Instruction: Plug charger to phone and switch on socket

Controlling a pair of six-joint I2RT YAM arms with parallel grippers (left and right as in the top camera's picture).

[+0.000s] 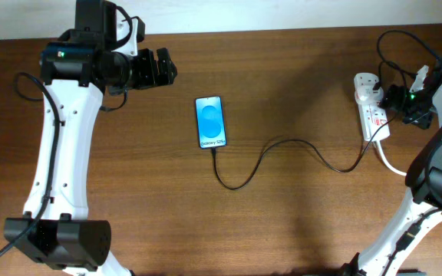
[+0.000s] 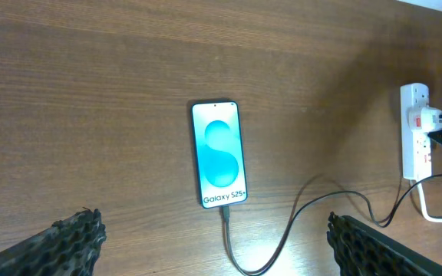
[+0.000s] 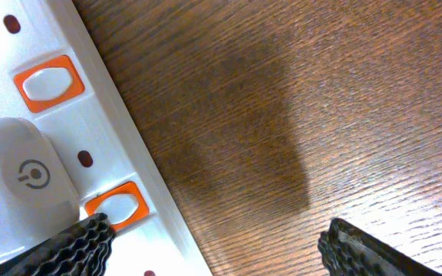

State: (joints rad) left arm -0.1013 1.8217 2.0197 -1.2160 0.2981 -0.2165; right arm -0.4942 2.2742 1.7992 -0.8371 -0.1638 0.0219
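We are reading the thin black charger cable (image 1: 282, 146) as already plugged in. Its small connector is sitting against the bottom edge of the small black-framed smartphone with the bright blue screen (image 1: 211, 121). The phone is lying flat near the middle of the brown wooden table (image 1: 282, 230). We are therefore judging that only the switching is left.

The white elongated power strip with orange-red switches (image 1: 369, 107) is lying at the table's right edge. Its long axis is running roughly parallel to the phone's.

The right gripper (image 3: 217, 234) is hanging just above the strip, fingers spread wide and holding nothing. In the right wrist view the strip is crossing the left side on a diagonal. One dark ribbed finger (image 3: 83, 241) is overlapping the corner of the orange-red switch (image 3: 116, 207) beside the white plug block with the power symbol (image 3: 21, 184). We cannot tell whether the finger is touching the switch.

The left gripper (image 1: 162, 67) is also spread and empty. It is hovering beyond the phone on the left, well apart from the strip.

The right arm is plainly the nearer one. We are expecting the next move to need only a slight shift of that finger over the switch, then a press down.
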